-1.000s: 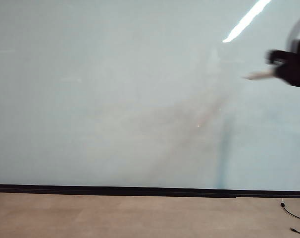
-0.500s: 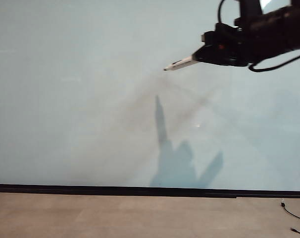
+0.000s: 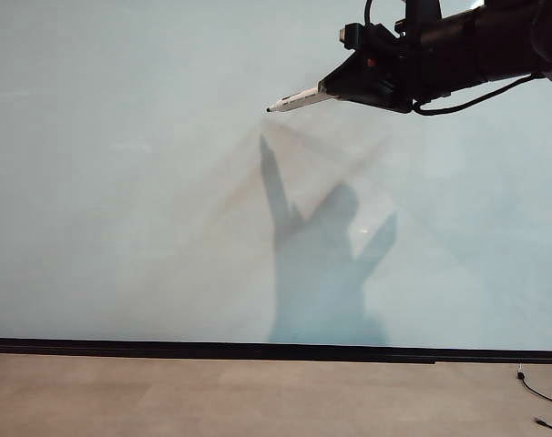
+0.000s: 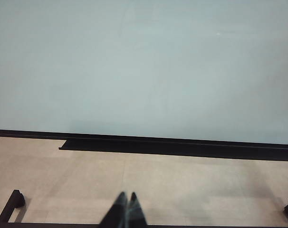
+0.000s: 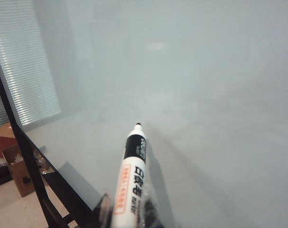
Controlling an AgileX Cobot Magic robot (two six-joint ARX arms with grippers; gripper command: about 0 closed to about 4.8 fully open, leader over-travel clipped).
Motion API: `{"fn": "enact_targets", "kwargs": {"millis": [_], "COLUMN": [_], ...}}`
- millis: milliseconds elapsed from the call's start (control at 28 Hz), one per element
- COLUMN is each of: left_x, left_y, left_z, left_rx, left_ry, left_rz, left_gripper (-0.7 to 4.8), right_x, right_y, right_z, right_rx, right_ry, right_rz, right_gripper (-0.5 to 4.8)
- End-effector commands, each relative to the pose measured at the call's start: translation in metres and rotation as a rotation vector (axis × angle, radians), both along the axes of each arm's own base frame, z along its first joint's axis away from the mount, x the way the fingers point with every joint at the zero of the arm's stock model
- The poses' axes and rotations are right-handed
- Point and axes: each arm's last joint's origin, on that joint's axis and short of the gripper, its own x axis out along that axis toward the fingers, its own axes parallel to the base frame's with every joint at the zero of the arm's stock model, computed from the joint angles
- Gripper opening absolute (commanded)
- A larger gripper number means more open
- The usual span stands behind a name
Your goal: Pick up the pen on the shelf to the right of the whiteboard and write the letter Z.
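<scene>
From the outside, the right gripper [image 3: 335, 89] grips one pen [image 3: 297, 98] near the top of the whiteboard [image 3: 121, 182]; a dark shadow [image 3: 322, 264] lies below. Left wrist: the left gripper [image 4: 125, 209] has fingers closed, above the floor [image 4: 182, 185]. Right wrist: one pen [image 5: 131, 171], one cardboard box [image 5: 20, 171] nearby.

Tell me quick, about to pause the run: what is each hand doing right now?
Left hand: closed, holding nothing, low over the floor.
Right hand: closed on the pen, tip aimed at the whiteboard.
</scene>
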Motion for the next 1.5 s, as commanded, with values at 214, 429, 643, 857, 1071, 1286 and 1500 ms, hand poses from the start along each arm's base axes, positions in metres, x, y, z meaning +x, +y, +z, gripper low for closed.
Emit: {"fn": "enact_targets", "kwargs": {"millis": [214, 429, 643, 857, 1071, 1286, 1500], "left_x": [0.000, 0.000, 0.000, 0.000, 0.000, 0.000, 0.000], "left_y": [0.000, 0.000, 0.000, 0.000, 0.000, 0.000, 0.000], "left_z": [0.002, 0.002, 0.002, 0.002, 0.002, 0.002, 0.002], "left_rx": [0.004, 0.004, 0.004, 0.004, 0.004, 0.004, 0.004], "left_ry": [-0.013, -0.013, -0.013, -0.013, -0.013, -0.013, -0.013], "left_rz": [-0.002, -0.001, -0.001, -0.002, -0.001, -0.001, -0.001], "left_gripper": [-0.04, -0.05, -0.05, -0.05, -0.04, -0.05, -0.04], "right_x": [0.000, 0.003, 0.011, 0.013, 0.014, 0.017, 0.019], "right_y": [0.003, 0.004, 0.009, 0.008, 0.007, -0.002, -0.006], "right_z": [0.006, 0.000, -0.008, -0.009, -0.012, -0.011, -0.010], "right_rx": [0.045, 0.042, 0.021, 0.013, -0.003, -0.011, -0.010], "right_ry": [-0.043, -0.023, -0.003, 0.000, 0.012, 0.002, -0.001], "right_rz": [-0.010, -0.001, 0.042, 0.005, -0.046, -0.052, -0.056], "right_gripper": [-0.06, -0.06, -0.06, -0.06, -0.06, -0.06, -0.06]}}
